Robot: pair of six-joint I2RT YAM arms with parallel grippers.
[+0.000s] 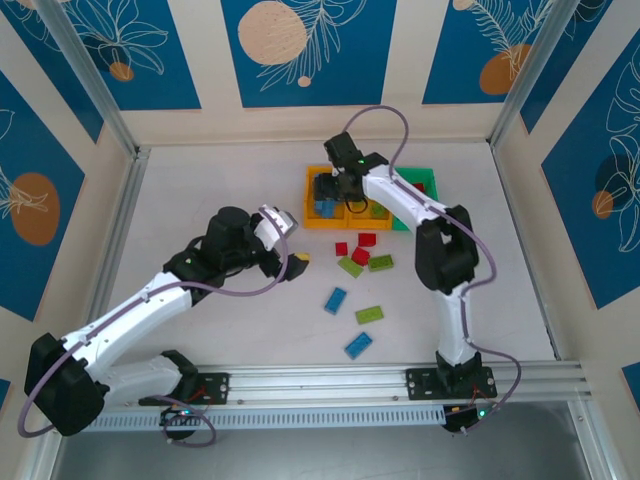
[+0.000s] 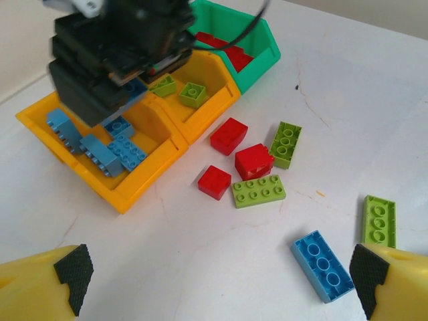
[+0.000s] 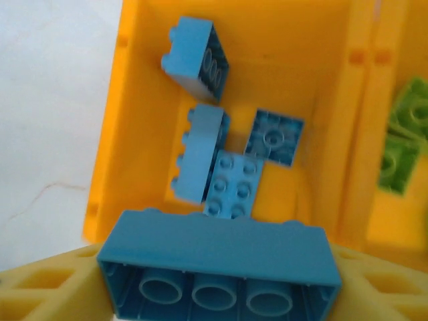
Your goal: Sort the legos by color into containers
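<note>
- The right claw (image 3: 221,277) hangs over the left orange bin (image 3: 107,134). It is part open around a long blue brick (image 3: 221,251), studs down, which is pinched between its yellow fingers (image 3: 47,284). Both fingers touch the brick's ends.
- Below it in that bin lie four smaller blue pieces (image 3: 200,160). One is tipped on its side toward 12 o'clock and the other three are bunched near the middle.
- The row of bins (image 1: 345,226) sits at about 12 o'clock on the worktop (image 1: 200,180).
- The middle orange bin (image 2: 212,117) holds lime green pieces (image 2: 192,93).
- The green bin (image 2: 264,63), at the 3 o'clock end of the row from above, holds red pieces (image 2: 234,59).
- The left claw (image 1: 293,240) is spread as wide as it goes and has hold of nothing. It hovers above the worktop at about 9 o'clock from the loose pile.
- In the left wrist view, its black-padded fingertips (image 2: 70,267) sit at the bottom corners with worktop and a loose blue brick between them.
- Loose legos lie just at 6 o'clock of the bins. There are three red bricks (image 2: 229,136) close together, with two lime green bricks (image 2: 259,190) touching or just beside them.
- Farther toward 6 o'clock lie two blue bricks (image 1: 335,300) and one more green brick (image 1: 369,314), each apart from the others.
</note>
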